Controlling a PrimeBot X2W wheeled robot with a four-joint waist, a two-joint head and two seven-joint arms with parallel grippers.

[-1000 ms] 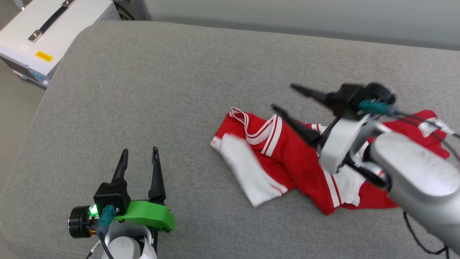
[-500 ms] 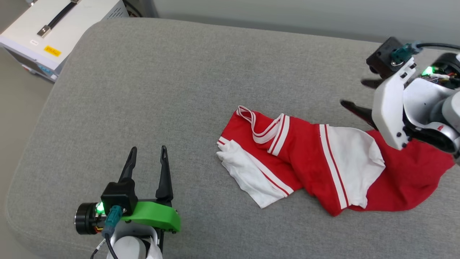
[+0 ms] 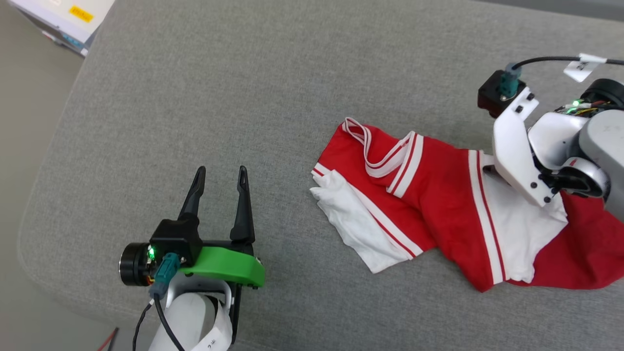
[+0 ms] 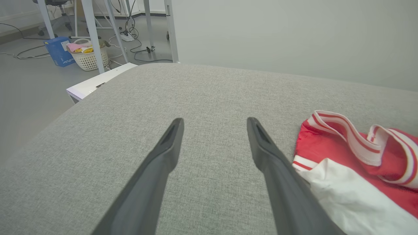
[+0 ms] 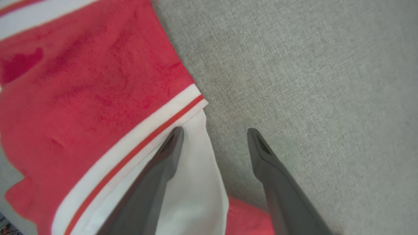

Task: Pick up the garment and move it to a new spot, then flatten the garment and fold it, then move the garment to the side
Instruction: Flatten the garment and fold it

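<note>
Garment point(image 3: 438, 209) lies crumpled on our grey cushion point(image 3: 243, 73), well away from its left edge in the head view. Our left gripper point(image 3: 221, 170) hovers near the front-left corner, jaws apart and empty. From the left wrist we see spread fingers and the garment off to their right. From the right wrist, our right gripper point(image 5: 215, 130) stands open, one finger above the white sleeve, the other above bare cushion.

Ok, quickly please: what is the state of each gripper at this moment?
Left gripper: open, holding nothing, over the grey cushion.
Right gripper: open, holding nothing, at the garment edge.
</note>
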